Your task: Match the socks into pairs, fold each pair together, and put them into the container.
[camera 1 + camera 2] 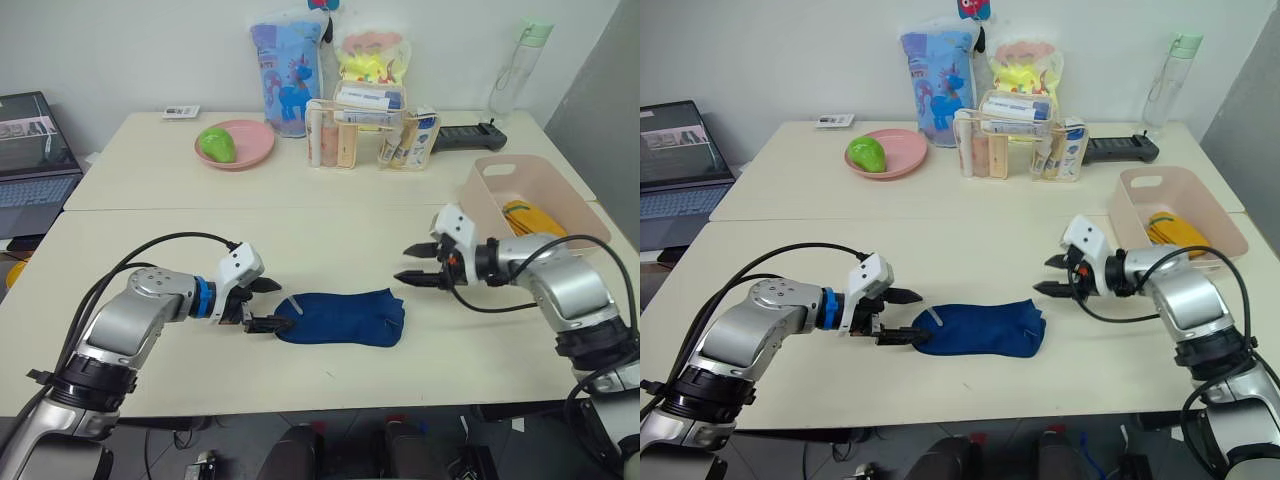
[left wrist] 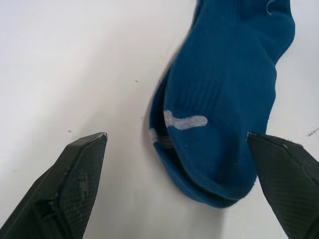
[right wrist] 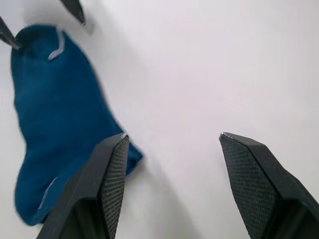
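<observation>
Lying between both open jaws: navy socks [image 1: 345,317].

1. Bare table [image 1: 330,235] lies between the navy sock pair [image 1: 345,317] and the back-row clutter; passage unobstructed.
2. Open left gripper [image 1: 268,304] stands at the sock's toe end; open right gripper [image 1: 420,264] hovers near its cuff end.
3. Pink container [image 1: 500,180] sits just behind the right gripper, with yellow socks [image 1: 530,218] inside.
</observation>
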